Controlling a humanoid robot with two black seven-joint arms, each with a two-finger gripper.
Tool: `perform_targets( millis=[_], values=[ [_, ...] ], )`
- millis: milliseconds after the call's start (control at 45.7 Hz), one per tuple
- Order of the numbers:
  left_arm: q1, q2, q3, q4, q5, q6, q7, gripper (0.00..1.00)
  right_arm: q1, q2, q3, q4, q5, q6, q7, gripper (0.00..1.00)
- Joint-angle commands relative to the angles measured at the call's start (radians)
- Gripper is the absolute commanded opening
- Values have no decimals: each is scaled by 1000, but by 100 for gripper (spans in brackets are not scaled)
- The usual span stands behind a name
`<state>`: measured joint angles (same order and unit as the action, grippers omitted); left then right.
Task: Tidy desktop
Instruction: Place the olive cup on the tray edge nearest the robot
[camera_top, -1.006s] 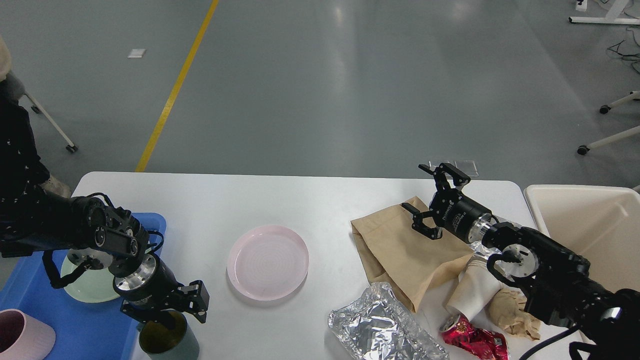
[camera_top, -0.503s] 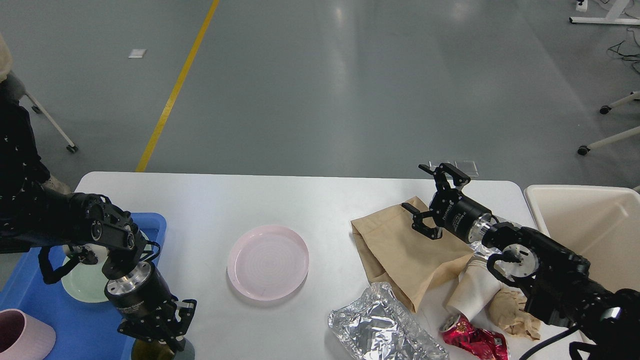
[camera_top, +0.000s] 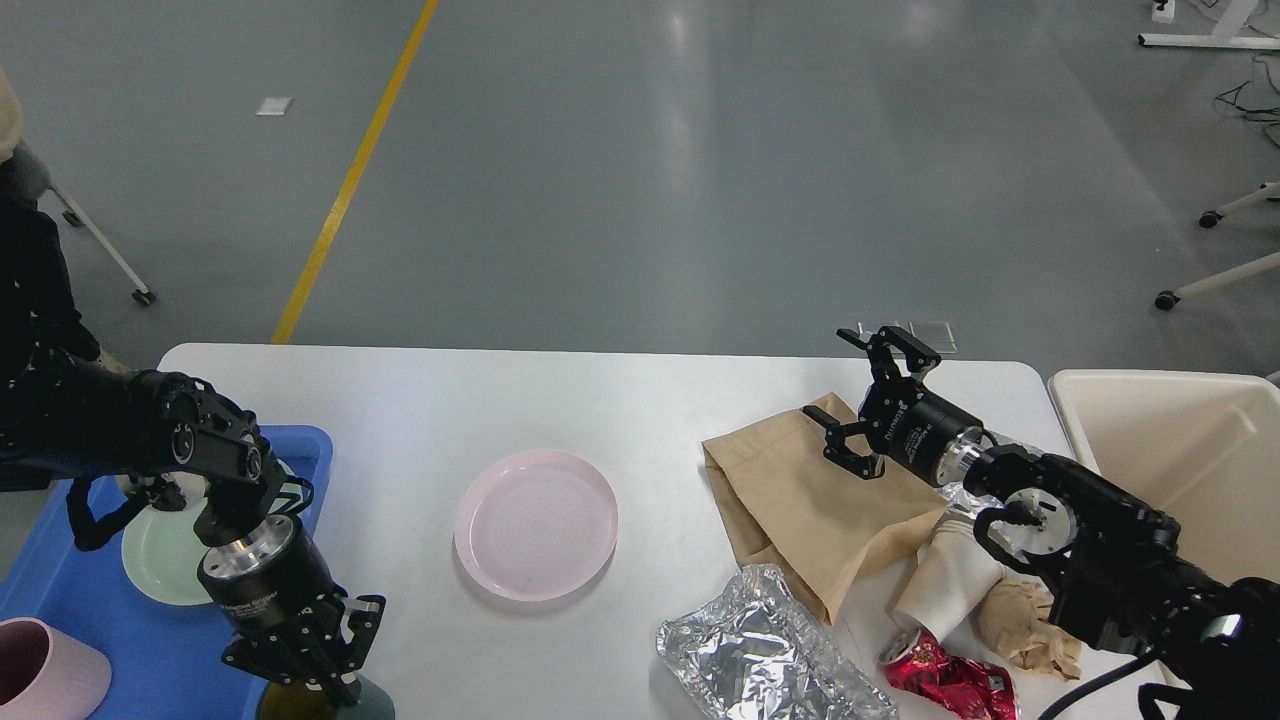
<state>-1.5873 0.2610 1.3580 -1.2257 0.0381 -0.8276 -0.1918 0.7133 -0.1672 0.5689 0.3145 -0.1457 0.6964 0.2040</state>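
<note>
While left end effector (camera_top: 305, 655) clamps dark cup (camera_top: 330, 700), right end effector (camera_top: 868, 400) released above paper bag (camera_top: 815, 500).

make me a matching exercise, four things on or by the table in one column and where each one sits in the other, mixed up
Things:
1. pink plate
2. green plate
3. foil sheet
4. brown paper bag

Places:
A. in the blue tray
B. under the right gripper
C. middle of the desktop
D. near edge of the desktop, left of the red crushed can

Pairs: 1-C, 2-A, 3-D, 4-B
</note>
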Motion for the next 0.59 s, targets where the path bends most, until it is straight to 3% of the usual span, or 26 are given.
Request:
perform_targets(
  millis=[0, 88, 306, 569],
  values=[
    [-49, 3, 7, 0, 0, -97, 38, 0, 0, 0, 0, 0, 0, 0, 0, 100],
    [-79, 4, 24, 0, 0, -132, 60, 0, 0, 0, 0, 0, 0, 0, 0, 100],
    [-152, 9, 76, -2, 0, -132, 64, 0, 0, 0, 0, 0, 0, 0, 0, 100],
    [-183, 119, 154, 0, 16, -132, 68, 0, 0, 0, 0, 0, 0, 0, 0, 100]
  ],
)
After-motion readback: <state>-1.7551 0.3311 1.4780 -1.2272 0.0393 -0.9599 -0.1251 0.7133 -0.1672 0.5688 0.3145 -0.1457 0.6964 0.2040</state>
